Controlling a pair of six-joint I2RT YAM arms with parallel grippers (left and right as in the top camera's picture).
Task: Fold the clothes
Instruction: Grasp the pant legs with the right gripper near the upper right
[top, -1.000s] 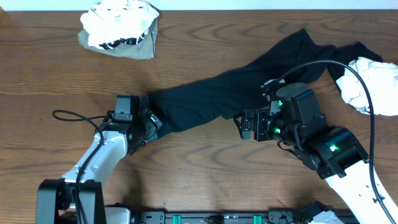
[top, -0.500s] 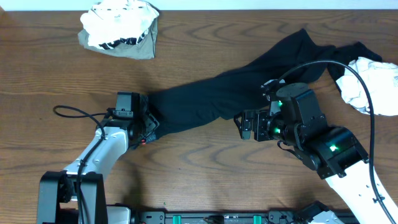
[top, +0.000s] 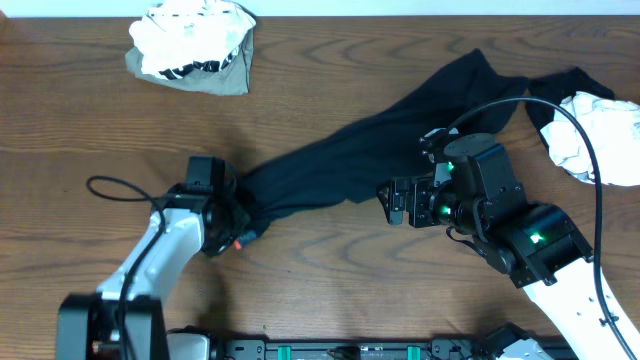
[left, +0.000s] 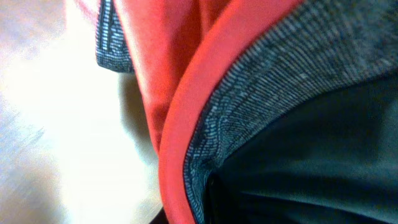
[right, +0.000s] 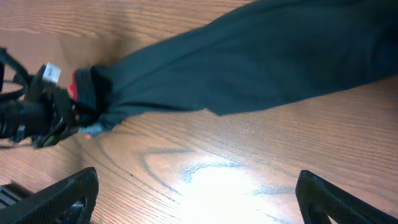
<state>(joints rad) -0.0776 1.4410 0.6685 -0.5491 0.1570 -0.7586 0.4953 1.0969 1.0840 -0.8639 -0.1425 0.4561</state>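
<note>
A long black garment (top: 340, 165) lies stretched diagonally across the wooden table, from the back right to the front left. My left gripper (top: 230, 222) is shut on its lower-left end. The left wrist view is filled by that cloth up close: a red band (left: 180, 93), grey knit (left: 261, 93) and black fabric (left: 323, 162). My right gripper (top: 392, 203) hovers open beside the garment's front edge near its middle. In the right wrist view its fingers (right: 68, 196) stand wide over bare wood, with the black garment (right: 249, 56) beyond them and the left gripper (right: 78, 106) at its bunched end.
A white and olive pile of clothes (top: 192, 45) sits at the back left. A crumpled white garment (top: 600, 135) lies at the right edge, touching a separate small black piece. A loose cable (top: 115, 185) loops beside the left arm.
My left gripper has shut on the black garment's end and drawn it a little toward the front of the table. The right arm has not moved.
</note>
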